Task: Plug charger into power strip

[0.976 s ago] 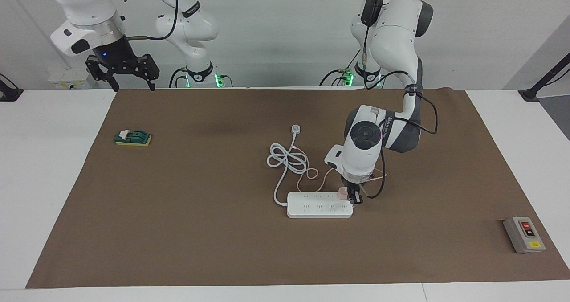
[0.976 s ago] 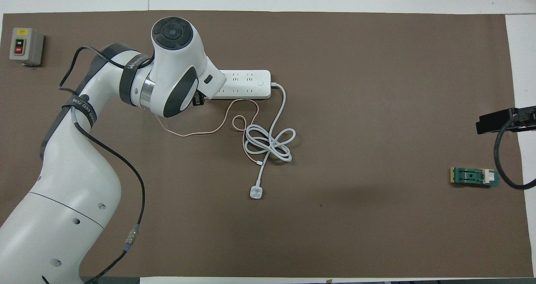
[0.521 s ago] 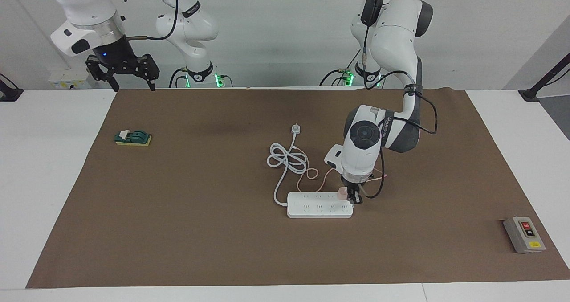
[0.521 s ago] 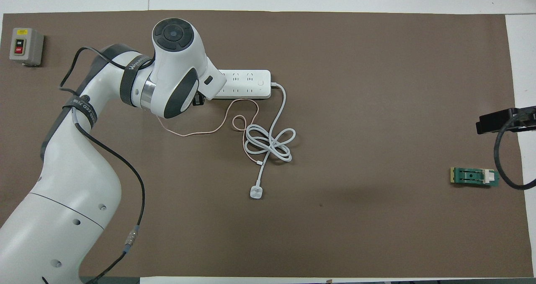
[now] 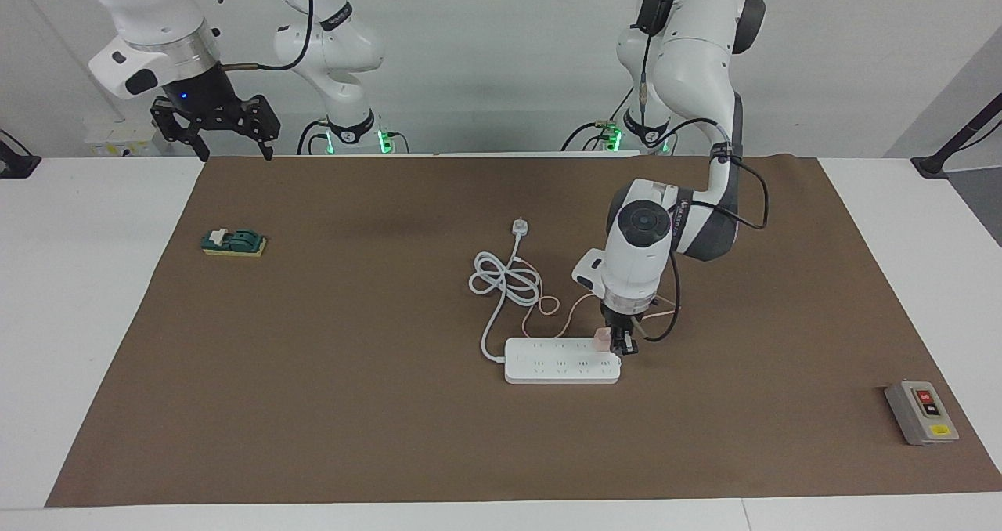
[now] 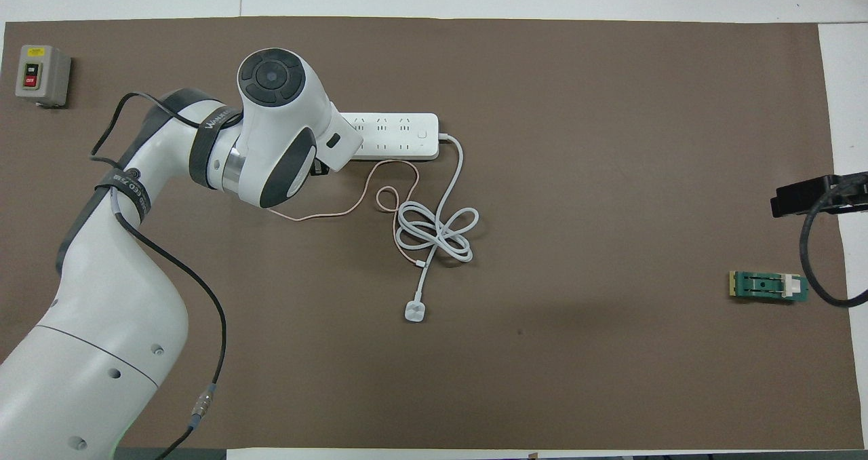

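Facing view: the left gripper (image 5: 622,344) is lowered at the end of the flat white multi-socket power strip (image 5: 560,361) that points toward the left arm's end of the bench. Its fingertips are at the small pale pink cube-shaped charger (image 5: 601,339). Whether they pinch the cube or only press against it cannot be told. The charger sits on the strip's top face, at the corner nearest the robots on that end, and appears seated or nearly seated in a socket. The strip lies near the middle of the brown mat (image 5: 352,406), long side parallel to the bench's long edges.

The thin pink cable (image 6: 319,214) runs loose across the mat from the charger toward the coiled thick white cord (image 6: 434,233), which ends in a small white plug (image 6: 413,311).

Handling judgement: the charger is light, rigid and smooth-sided. Hold it on two opposite flat faces, clear of the prongs and the cable exit. The strip is light and unsecured, so it may slide or tip under off-centre force. Press straight down.

The right gripper (image 5: 219,128) waits with fingers apart above the middle of the mat's edge at the right arm's end. A green block on a yellow base (image 5: 233,243) and a grey switch box with red and yellow buttons (image 5: 921,412) lie well apart from the work.
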### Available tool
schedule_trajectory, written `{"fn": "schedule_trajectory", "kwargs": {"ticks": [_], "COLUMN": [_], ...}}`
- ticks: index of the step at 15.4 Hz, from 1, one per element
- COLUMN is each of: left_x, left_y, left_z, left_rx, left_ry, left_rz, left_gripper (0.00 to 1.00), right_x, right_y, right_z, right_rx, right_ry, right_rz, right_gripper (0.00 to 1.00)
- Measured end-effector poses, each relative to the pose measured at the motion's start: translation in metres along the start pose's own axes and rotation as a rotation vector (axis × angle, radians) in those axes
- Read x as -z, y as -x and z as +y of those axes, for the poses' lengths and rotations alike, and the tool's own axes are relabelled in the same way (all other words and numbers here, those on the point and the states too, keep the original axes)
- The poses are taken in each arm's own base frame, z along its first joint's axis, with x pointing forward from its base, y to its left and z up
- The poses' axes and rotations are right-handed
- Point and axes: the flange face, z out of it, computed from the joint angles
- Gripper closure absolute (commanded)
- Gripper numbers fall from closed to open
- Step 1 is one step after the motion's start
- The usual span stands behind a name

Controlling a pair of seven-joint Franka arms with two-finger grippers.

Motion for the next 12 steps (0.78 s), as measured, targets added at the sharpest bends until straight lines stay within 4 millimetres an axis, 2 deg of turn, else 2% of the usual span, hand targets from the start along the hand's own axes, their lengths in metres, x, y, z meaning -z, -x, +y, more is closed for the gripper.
{"fn": "schedule_trajectory", "kwargs": {"ticks": [8,12], "left_x": [-0.001,-0.001], "left_y": [0.001,-0.006], "left_z": [-0.011,-0.010], "left_rx": [0.044,0.013], "left_ry": [0.069,0.060], "left_rz": [0.000,-0.032], "left_gripper": [1.00,1.00], "right_x": [0.000,0.000], "right_y": [0.000,0.000], "right_z": [0.000,0.000], "right_rx": [0.000,0.000], "right_ry": [0.000,0.000], "right_rz": [0.000,0.000], "right_gripper": [0.00,0.00]}}
